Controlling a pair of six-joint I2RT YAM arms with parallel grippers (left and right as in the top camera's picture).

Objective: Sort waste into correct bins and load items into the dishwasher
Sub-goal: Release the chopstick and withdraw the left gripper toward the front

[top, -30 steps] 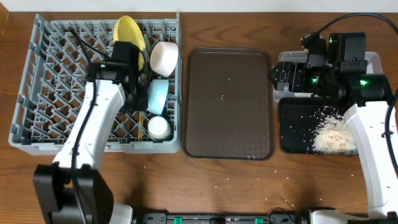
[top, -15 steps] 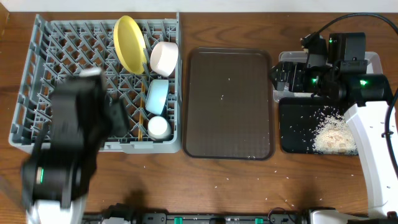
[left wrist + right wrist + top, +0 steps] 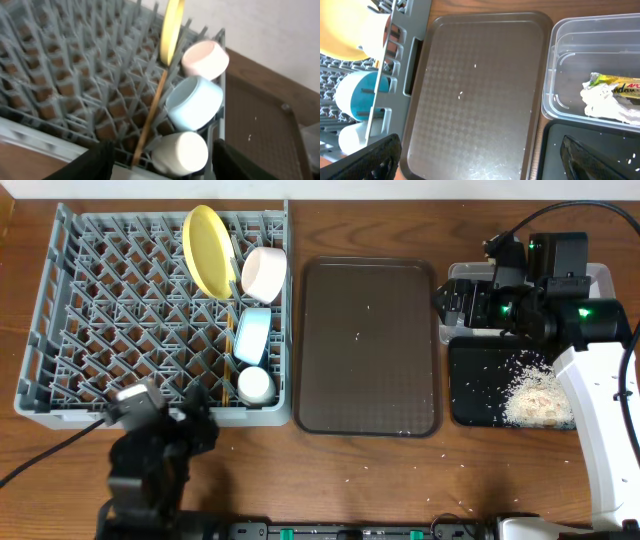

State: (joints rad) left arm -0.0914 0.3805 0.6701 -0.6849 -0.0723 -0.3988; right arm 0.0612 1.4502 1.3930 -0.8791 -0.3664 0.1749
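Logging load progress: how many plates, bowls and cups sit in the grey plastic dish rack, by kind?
round yellow plate: 1
bowls (white bowl, light blue bowl): 2
small pale cup: 1
Total: 4

Overhead looks down — wrist views, close, share the rack [image 3: 60,75].

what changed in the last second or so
The left gripper drew back from over the rack, where it was beside the yellow plate, to the rack's near edge. Its jaws are open and empty. The chopsticks lie in the rack where it had been working. The right gripper, bowls, cup and rice stayed put.
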